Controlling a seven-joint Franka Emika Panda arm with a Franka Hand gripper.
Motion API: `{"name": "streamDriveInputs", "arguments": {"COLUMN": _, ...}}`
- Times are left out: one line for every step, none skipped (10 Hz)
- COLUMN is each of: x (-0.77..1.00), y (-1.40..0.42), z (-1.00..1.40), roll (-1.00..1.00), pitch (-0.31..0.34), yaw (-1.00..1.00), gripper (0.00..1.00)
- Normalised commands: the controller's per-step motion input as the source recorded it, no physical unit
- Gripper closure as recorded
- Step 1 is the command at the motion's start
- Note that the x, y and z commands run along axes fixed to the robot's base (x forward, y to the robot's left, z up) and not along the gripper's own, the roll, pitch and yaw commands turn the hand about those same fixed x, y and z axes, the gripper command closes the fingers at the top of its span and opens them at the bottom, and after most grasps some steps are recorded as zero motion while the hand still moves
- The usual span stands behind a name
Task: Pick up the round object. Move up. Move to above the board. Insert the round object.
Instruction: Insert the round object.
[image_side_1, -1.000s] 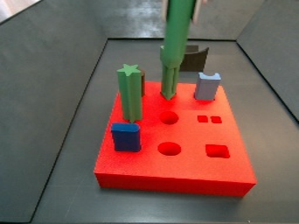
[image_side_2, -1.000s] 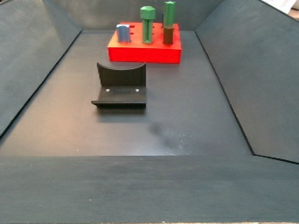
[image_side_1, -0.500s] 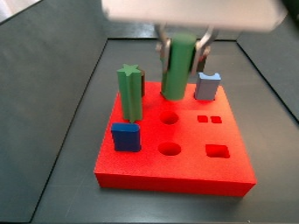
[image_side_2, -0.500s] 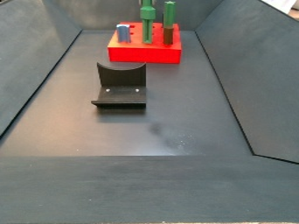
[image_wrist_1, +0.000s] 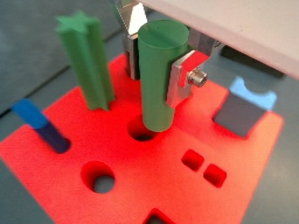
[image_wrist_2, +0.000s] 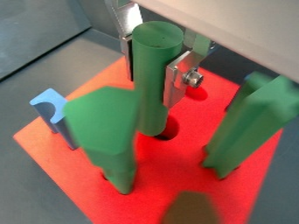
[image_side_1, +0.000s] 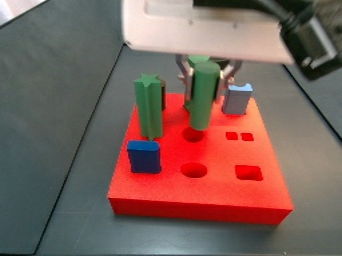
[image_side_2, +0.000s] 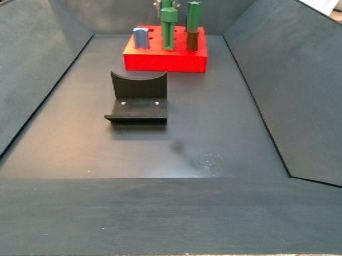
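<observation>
Gripper: we see the gripper (image_wrist_1: 155, 54) low over the board, its silver fingers (image_wrist_1: 184, 77) closed flat against the upper part of the round object (image_wrist_1: 156, 80); both wrist views show this grip.
Round object: we find it upright, lower end just above a round hole (image_wrist_1: 142, 133) of the board (image_wrist_1: 140, 188); in a side view it stands (image_side_1: 202, 95) near the board's far edge.
Star-topped peg: we place it (image_side_1: 148, 106) at about 9 o'clock from the round object, upright in the board.
Blue pieces: we note a pale one (image_side_1: 238, 98) at 3 o'clock of the round object, a darker one (image_side_1: 143, 156) near the board's left front.
Fixture: we see it (image_side_2: 136, 97) on the floor, well apart from the board (image_side_2: 167, 60).
</observation>
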Motion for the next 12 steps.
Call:
{"name": "streamDriveInputs", "arguments": {"x": 0.11, "y": 0.16, "z": -0.35, "roll": -0.21, "pitch": 0.027, "yaw": -0.60, "gripper": 1.00}}
{"name": "streamDriveInputs", "arguments": {"x": 0.01, "y": 0.10, "z": -0.29, "roll": -0.22, "pitch": 0.001, "yaw": -0.47, "gripper": 1.00}}
{"name": "streamDriveInputs", "arguments": {"x": 0.00, "y": 0.02, "z": -0.15, "roll": -0.19, "pitch": 0.000, "yaw": -0.28, "gripper": 1.00}}
{"name": "streamDriveInputs", "arguments": {"x": 0.00, "y": 0.00, "z": -0.10, "roll": -0.08, "pitch": 0.000, "yaw": -0.10, "gripper": 1.00}}
{"name": "streamDriveInputs", "arguments": {"x": -0.07, "y": -0.11, "z": -0.05, "roll": -0.02, "pitch": 0.000, "yaw": -0.11, "gripper": 1.00}}
{"name": "streamDriveInputs", "arguments": {"x": -0.07, "y": -0.19, "z": 0.00, "roll": 0.00, "pitch": 0.000, "yaw": -0.14, "gripper": 1.00}}
{"name": "streamDriveInputs", "arguments": {"x": -0.16, "y": -0.22, "z": 0.00, "roll": 0.09, "pitch": 0.003, "yaw": -0.09, "gripper": 1.00}}
{"name": "streamDriveInputs", "arguments": {"x": -0.22, "y": -0.15, "z": 0.00, "roll": 0.03, "pitch": 0.000, "yaw": -0.12, "gripper": 1.00}}
{"name": "streamDriveInputs", "arguments": {"x": -0.34, "y": 0.00, "z": -0.05, "roll": 0.02, "pitch": 0.000, "yaw": -0.06, "gripper": 1.00}}
{"name": "streamDriveInputs", "arguments": {"x": -0.35, "y": 0.00, "z": -0.10, "roll": 0.02, "pitch": 0.021, "yaw": -0.01, "gripper": 1.00}}
{"name": "streamDriveInputs", "arguments": {"x": -0.26, "y": 0.00, "z": -0.15, "roll": 0.00, "pitch": 0.020, "yaw": -0.04, "gripper": 1.00}}
{"name": "streamDriveInputs", "arguments": {"x": -0.07, "y": 0.00, "z": -0.25, "roll": -0.01, "pitch": 0.019, "yaw": -0.10, "gripper": 1.00}}
